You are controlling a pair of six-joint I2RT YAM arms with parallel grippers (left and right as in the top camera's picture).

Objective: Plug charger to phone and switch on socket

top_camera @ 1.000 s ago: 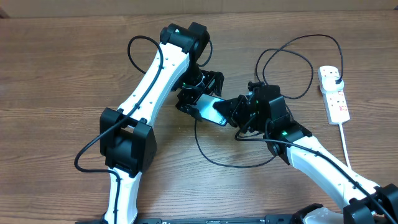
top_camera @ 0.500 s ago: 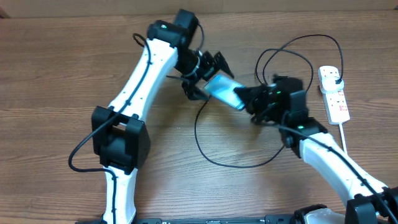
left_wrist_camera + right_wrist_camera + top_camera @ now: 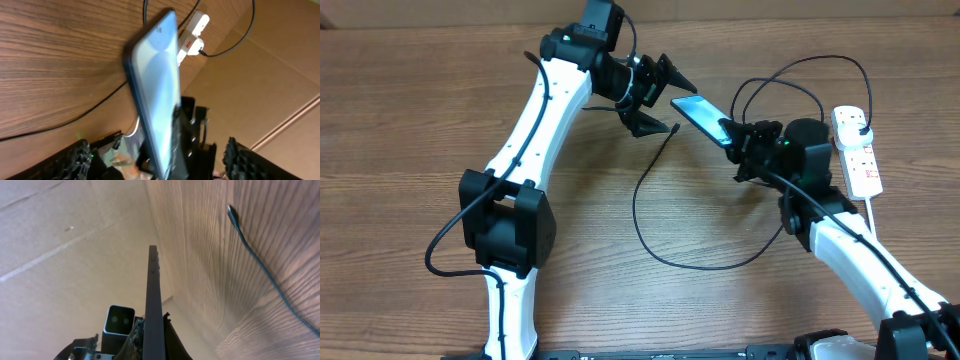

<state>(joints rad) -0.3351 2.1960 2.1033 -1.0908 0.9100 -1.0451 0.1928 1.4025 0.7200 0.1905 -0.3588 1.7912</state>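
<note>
The phone (image 3: 703, 116) is lifted off the table, its pale blue screen tilted, with my right gripper (image 3: 738, 140) shut on its right end. In the right wrist view the phone (image 3: 154, 295) runs edge-on out of the right gripper (image 3: 154, 342). My left gripper (image 3: 670, 104) is open just left of the phone, a finger on each side of its free end, not touching it. The left wrist view shows the phone (image 3: 155, 95) upright between the wide-apart left fingers (image 3: 75, 160). The charger cable (image 3: 642, 205) loops over the table, its tip (image 3: 672, 128) loose under the phone. The white socket (image 3: 856, 150) lies at the right with the black plug in it.
The charger's cable (image 3: 790, 85) makes more loops between the right arm and the socket. The socket's thick white cord (image 3: 876, 235) runs toward the front edge. A cardboard wall (image 3: 260, 85) stands behind the table. Bare wood (image 3: 400, 130) lies left of the left arm.
Both arms have moved toward the back of the table, and the right gripper has carried the phone up and to the right. The left fingers no longer sit round the phone's middle.
</note>
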